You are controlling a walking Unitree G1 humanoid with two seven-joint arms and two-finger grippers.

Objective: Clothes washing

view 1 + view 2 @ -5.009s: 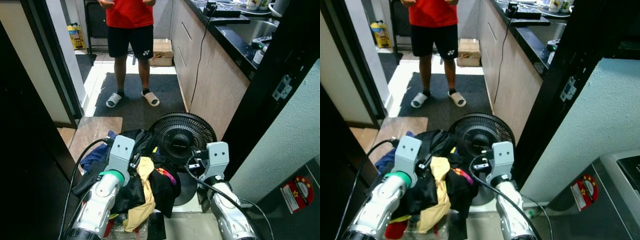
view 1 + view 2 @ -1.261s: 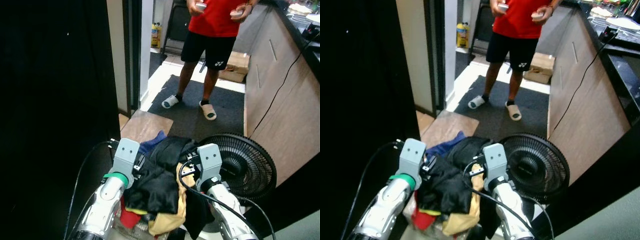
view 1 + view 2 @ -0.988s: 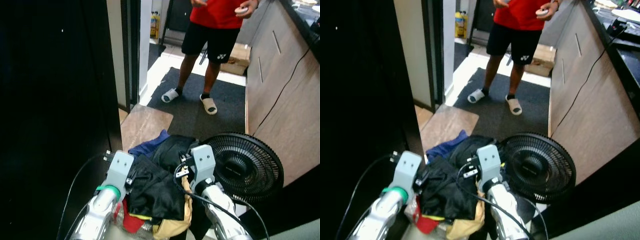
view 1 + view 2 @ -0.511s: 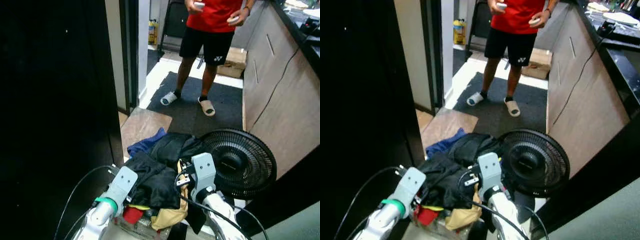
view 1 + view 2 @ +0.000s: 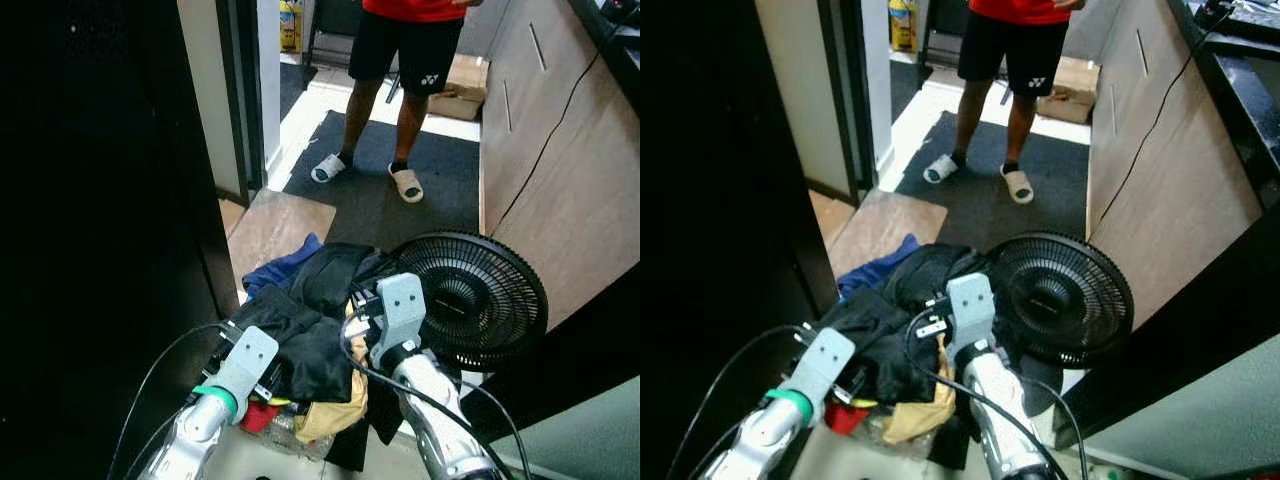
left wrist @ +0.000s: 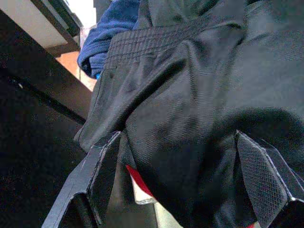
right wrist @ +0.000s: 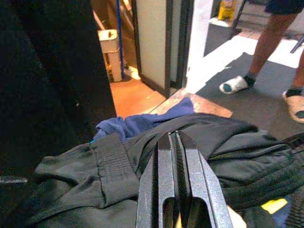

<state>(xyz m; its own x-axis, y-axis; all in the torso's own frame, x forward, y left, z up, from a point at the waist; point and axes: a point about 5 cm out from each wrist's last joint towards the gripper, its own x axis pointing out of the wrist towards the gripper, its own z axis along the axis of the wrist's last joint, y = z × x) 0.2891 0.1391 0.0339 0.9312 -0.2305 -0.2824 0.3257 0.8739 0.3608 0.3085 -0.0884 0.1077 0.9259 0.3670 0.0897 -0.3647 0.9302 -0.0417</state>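
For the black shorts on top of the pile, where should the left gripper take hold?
At the ribbed waistband of the black shorts: a thick folded edge on top of the pile. Come from above, on the pile's left side, where the open left gripper already straddles the cloth.

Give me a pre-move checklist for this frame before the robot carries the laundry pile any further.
1. Left gripper open around the black garment: ok.
2. Right gripper closed, resting over the pile: ok.
3. Laundry pile held securely between both arms: cannot tell.
4. Fan touching the right side of the pile: not ok.
5. Person standing on the dark mat ahead: not ok.
6. Blue cloth hanging off the far edge: not ok.
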